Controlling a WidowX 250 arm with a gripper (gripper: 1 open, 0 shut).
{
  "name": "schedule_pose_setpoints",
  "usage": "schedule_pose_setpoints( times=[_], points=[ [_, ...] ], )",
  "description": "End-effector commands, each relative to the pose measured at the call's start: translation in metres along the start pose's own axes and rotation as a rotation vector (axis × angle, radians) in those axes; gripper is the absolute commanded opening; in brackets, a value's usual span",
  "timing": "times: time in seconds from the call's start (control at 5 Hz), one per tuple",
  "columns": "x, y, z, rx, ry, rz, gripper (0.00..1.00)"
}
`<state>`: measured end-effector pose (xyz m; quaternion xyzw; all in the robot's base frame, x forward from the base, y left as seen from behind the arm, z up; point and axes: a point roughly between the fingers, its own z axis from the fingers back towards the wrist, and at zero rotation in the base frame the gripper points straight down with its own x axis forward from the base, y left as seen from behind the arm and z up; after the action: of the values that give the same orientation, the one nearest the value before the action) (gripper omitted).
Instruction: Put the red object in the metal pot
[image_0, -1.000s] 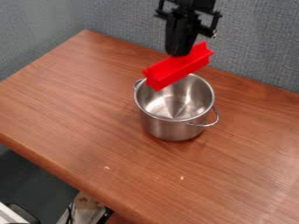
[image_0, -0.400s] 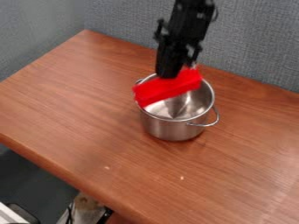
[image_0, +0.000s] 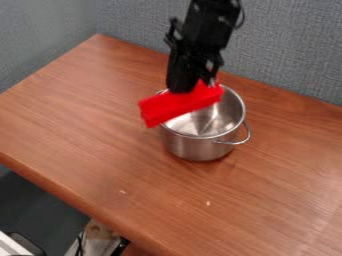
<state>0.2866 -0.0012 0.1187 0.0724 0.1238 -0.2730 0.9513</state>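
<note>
Gripper (image_0: 191, 86) clamped on the red object (image_0: 177, 104) over the metal pot's (image_0: 209, 138) left rim.
Glossy brown wooden tabletop (image_0: 87, 120); grey textured wall (image_0: 47, 25) behind, dark floor (image_0: 27, 212) below.

red object (image_0: 177, 104): bright, plain red, no markings
metal pot (image_0: 203, 138): shiny silver-grey, with pale reflections inside
gripper (image_0: 189, 86): black, as is the arm above it
table (image_0: 80, 115): reddish-brown wood with fine darker grain
wall (image_0: 47, 30): grey-blue, possibly finely speckled; the view is too soft to tell
</note>
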Motion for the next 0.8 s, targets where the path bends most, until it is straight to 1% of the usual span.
schedule_pose_setpoints(
  times=[0.0, 0.2, 0.4, 0.6],
  points=[
    [-0.004, 0.001, 0.043, 0.02, -0.058, 0.116, 0.0],
    [0.004, -0.002, 0.072, 0.005, -0.063, 0.223, 0.0],
    [0.011, -0.003, 0.069, -0.011, -0.05, 0.2, 0.0],
    [0.008, -0.002, 0.067, -0.04, -0.025, 0.18, 0.0]
  ],
)
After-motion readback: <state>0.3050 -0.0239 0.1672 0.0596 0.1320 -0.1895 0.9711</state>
